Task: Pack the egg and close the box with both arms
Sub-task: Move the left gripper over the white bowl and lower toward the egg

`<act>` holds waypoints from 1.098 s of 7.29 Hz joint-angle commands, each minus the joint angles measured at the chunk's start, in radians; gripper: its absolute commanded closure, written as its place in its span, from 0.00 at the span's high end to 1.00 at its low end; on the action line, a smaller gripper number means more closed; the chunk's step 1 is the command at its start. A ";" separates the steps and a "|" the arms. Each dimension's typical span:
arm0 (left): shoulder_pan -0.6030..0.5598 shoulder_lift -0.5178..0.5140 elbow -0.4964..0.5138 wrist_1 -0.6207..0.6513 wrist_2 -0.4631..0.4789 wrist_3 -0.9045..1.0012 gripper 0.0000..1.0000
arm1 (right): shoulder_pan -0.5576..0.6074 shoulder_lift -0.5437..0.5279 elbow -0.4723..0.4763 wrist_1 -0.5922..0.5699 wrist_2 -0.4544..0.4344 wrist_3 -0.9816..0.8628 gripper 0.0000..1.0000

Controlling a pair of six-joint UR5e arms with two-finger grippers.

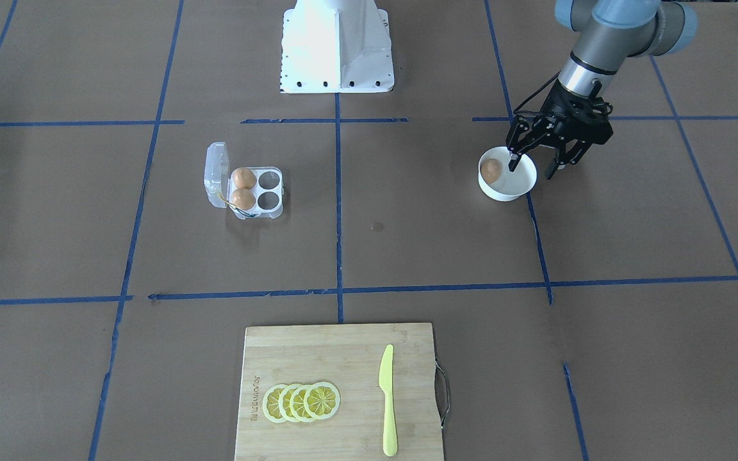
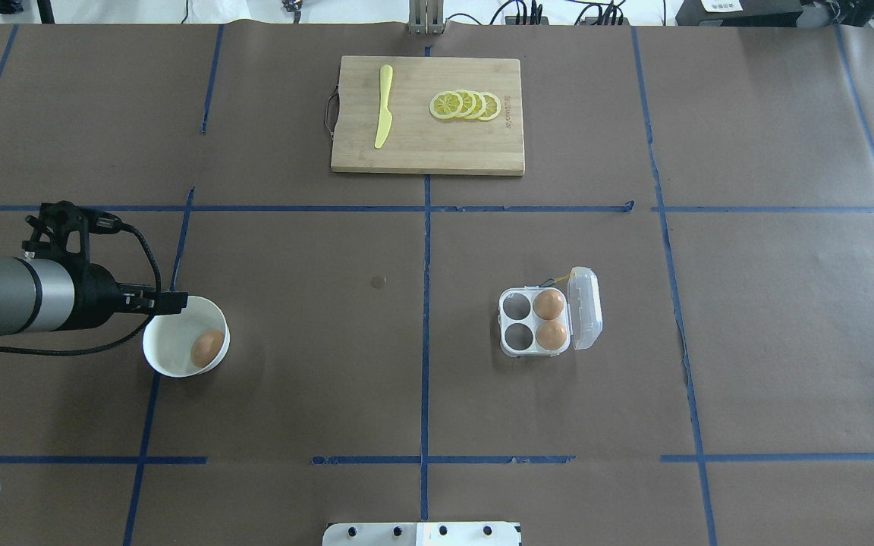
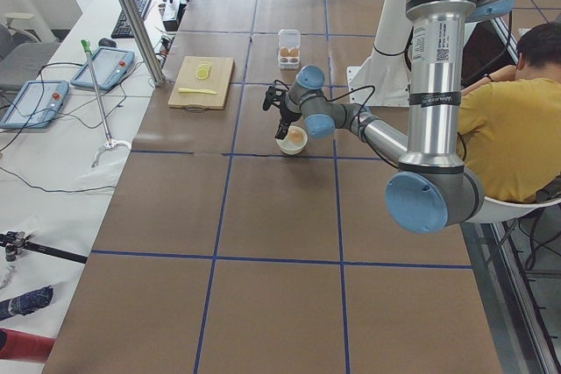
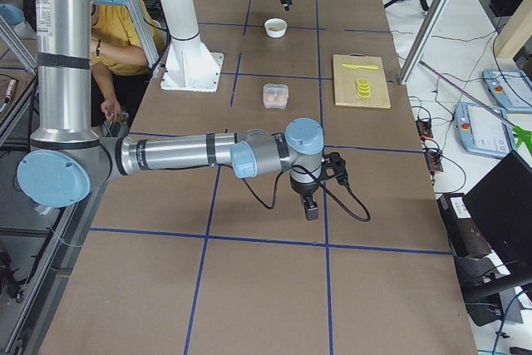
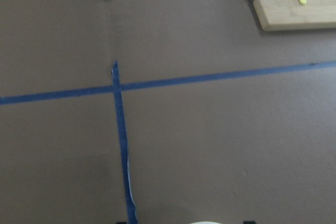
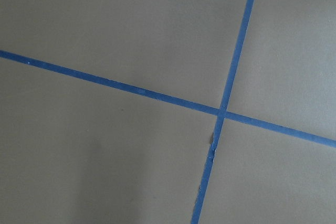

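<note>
One orange-brown egg [image 1: 491,169] lies in a white bowl [image 1: 505,192] on my left side; it also shows in the overhead view [image 2: 207,347]. My left gripper [image 1: 530,171] is open and empty over the bowl, both fingers still above the rim. The clear egg box [image 2: 517,350] stands open at centre-right, its lid [image 2: 586,307] folded back. It holds two eggs [image 2: 549,304] in the cells by the lid; the other two cells are empty. My right gripper [image 4: 310,206] hangs low over bare table far from the box; I cannot tell whether it is open or shut.
A bamboo cutting board [image 2: 437,144] at the far middle carries lemon slices [image 2: 466,105] and a yellow plastic knife [image 2: 383,117]. The white pedestal [image 1: 337,48] stands at the robot's side. Blue tape lines cross the brown table. A seated person [image 3: 513,129] is beside the robot.
</note>
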 commanded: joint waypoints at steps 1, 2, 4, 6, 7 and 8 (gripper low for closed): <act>0.055 -0.016 0.035 0.004 0.013 -0.006 0.61 | 0.000 0.000 -0.002 0.000 0.000 0.000 1.00; 0.056 -0.033 0.037 0.006 0.011 -0.008 0.62 | 0.000 0.000 -0.002 -0.002 -0.001 0.000 1.00; 0.078 -0.044 0.049 0.006 0.011 -0.006 0.65 | 0.000 0.000 -0.002 0.000 -0.001 0.000 1.00; 0.082 -0.055 0.075 0.004 0.013 -0.006 0.65 | 0.000 0.000 -0.002 -0.002 -0.001 0.000 1.00; 0.082 -0.073 0.098 0.004 0.013 -0.003 0.65 | 0.000 0.000 -0.002 -0.002 -0.001 0.000 1.00; 0.082 -0.085 0.112 0.004 0.011 -0.003 0.65 | 0.000 0.000 -0.002 -0.002 -0.001 0.000 1.00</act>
